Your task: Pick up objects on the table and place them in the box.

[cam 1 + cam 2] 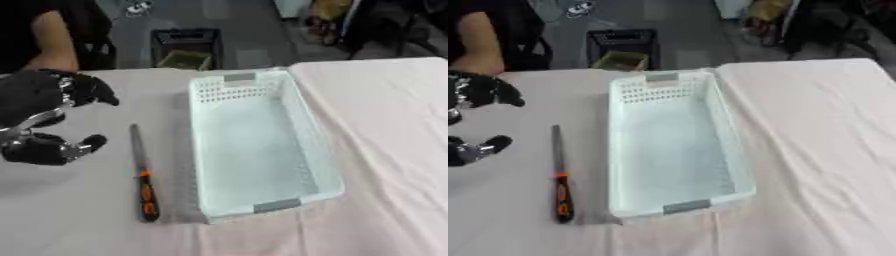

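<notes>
One box, one tool, one robot hand in view.

Box: rectangular, pale mint plastic, open-topped, long axis running away from the camera. Walls thin and slightly flared, rounded at the corners; rows of small perforations along the upper band of the far wall and down the side walls. Grey rectangular patch at the middle of the far rim, a matching one at the middle of the near rim. Floor smooth, with nothing inside. Placed at the centre of the table.

Tool: single, long and slender, lying flat on the table just left of the box and roughly parallel to its left wall, not touching it. Far portion a narrow grey metal shaft; near portion a black handle with an orange band at the junction and orange marking along the grip. Exact type of tool not discernible.

Table: covered by a pale pinkish cloth, matte, with soft wrinkles toward the right side and near edge.

Left hand: black with silver joints, at the left edge of both views, well left of the tool. Fingers above and thumb below, spread wide apart with bare gap between, holding nothing. Right hand in neither view.

Beyond the far table edge: one dark crate-like container on a grey floor.
</notes>
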`<control>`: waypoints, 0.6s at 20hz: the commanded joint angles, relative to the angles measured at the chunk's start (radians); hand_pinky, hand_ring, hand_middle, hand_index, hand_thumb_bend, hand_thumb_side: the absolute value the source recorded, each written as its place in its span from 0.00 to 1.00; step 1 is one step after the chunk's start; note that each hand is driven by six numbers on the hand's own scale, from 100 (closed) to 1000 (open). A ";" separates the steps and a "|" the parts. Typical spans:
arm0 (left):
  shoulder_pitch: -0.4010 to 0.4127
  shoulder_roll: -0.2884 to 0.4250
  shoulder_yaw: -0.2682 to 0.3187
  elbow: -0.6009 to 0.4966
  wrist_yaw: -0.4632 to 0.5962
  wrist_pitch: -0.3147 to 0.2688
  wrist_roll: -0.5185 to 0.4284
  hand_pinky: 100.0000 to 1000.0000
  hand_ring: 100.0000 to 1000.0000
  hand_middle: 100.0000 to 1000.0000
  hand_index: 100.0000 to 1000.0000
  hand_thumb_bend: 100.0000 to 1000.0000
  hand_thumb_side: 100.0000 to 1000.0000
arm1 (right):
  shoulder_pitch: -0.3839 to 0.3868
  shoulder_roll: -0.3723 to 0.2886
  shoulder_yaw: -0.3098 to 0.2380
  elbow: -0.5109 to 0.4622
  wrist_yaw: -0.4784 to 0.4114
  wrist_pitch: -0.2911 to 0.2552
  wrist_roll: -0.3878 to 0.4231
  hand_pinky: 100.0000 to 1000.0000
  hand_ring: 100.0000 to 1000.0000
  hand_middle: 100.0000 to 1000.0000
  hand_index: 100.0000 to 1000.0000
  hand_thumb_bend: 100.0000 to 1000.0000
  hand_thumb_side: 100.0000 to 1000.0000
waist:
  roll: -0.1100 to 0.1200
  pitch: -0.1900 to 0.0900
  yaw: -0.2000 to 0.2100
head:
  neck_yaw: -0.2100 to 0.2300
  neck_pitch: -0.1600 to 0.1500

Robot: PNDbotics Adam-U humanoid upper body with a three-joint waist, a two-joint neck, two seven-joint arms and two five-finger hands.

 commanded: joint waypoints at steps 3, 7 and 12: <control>-0.023 0.052 -0.010 -0.005 0.009 -0.009 -0.030 0.70 0.78 0.77 0.83 0.03 0.20 | -0.004 -0.029 -0.006 -0.006 -0.004 -0.004 0.000 0.22 0.34 0.40 0.64 0.00 0.65 | 0.003 -0.011 -0.002 | -0.003 0.001; -0.054 0.102 -0.042 -0.018 -0.011 -0.041 -0.060 0.68 0.77 0.76 0.84 0.17 0.22 | -0.003 -0.030 -0.004 -0.004 -0.007 -0.005 0.002 0.22 0.34 0.41 0.64 0.00 0.65 | 0.007 -0.012 -0.006 | -0.004 0.001; -0.132 0.186 -0.100 -0.035 -0.069 -0.121 -0.073 0.65 0.75 0.72 0.83 0.51 0.30 | -0.001 -0.034 0.000 -0.001 -0.009 -0.008 0.007 0.22 0.34 0.41 0.64 0.00 0.65 | 0.013 -0.016 -0.011 | -0.002 0.001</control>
